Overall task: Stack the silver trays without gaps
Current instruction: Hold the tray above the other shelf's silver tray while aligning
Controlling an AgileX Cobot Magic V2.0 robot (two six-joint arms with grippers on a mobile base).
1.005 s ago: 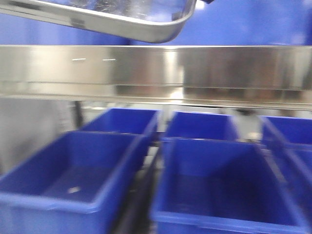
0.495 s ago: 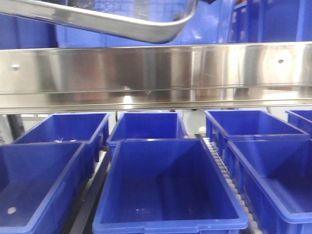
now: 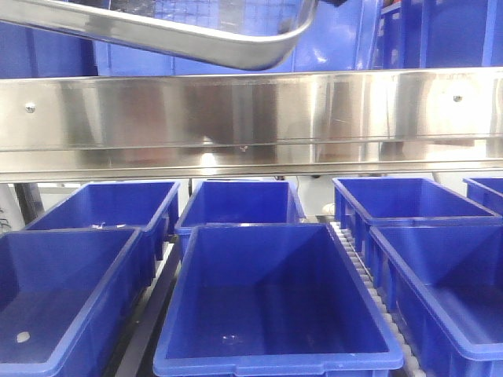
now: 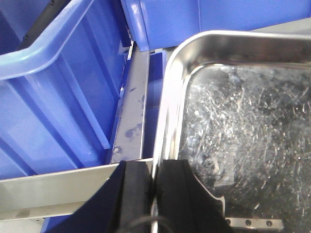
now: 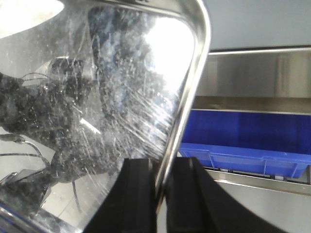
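Scratches and glare cover the shiny silver tray (image 3: 196,45), held aloft at 11 o'clock above the steel shelf rail (image 3: 251,118). Jaws of the left gripper (image 4: 154,170) and right gripper (image 5: 158,170) pinch its out-turned rim; blue bins (image 3: 275,306) sit at 6 o'clock.

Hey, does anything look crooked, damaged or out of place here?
The silver tray hangs tilted above the shelf rail, lower toward the right of the front view, its rim pinched by the left end effector and the right end effector. Its inside is heavily scratched.
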